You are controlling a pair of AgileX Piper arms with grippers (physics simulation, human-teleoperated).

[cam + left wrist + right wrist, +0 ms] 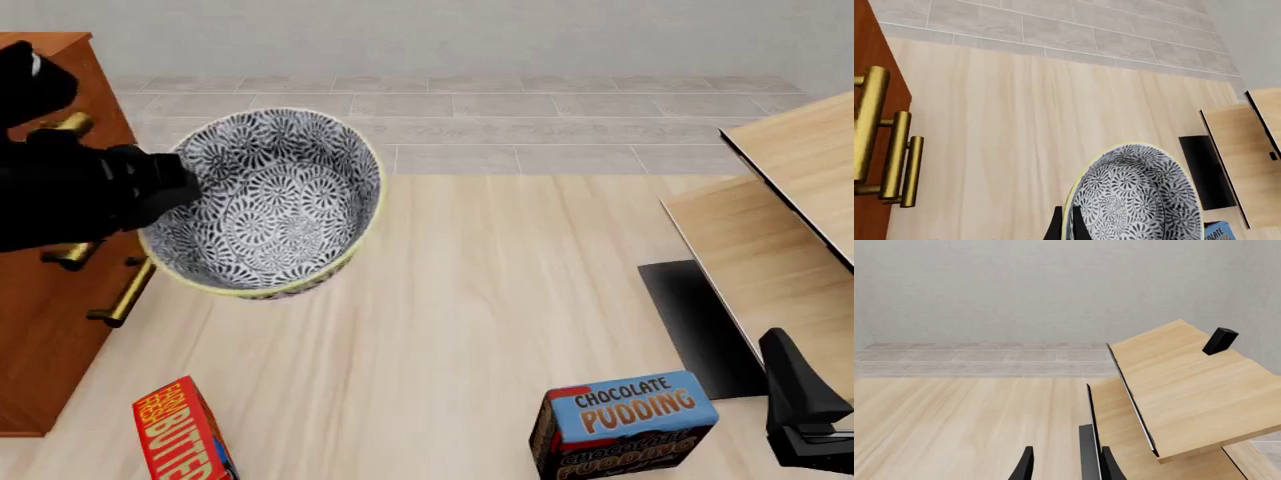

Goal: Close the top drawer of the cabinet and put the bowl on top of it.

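Blue-grey and floral, the bowl (263,205) hung tilted beside the cabinet (54,300), pinched by its rim in the left tool (167,190); I reckoned it wanted levelling and lifting clear above the cabinet's top before any release.

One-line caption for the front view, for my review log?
Left claw holds the patterned bowl aloft beside the brown cabinet, pudding box in the foreground.

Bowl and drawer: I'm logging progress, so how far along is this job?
Apparently done: the cabinet fronts look flush in the front view, so the top drawer seems shut. In hand: the left gripper holds the bowl aloft beside the cabinet. Left: setting it on top.
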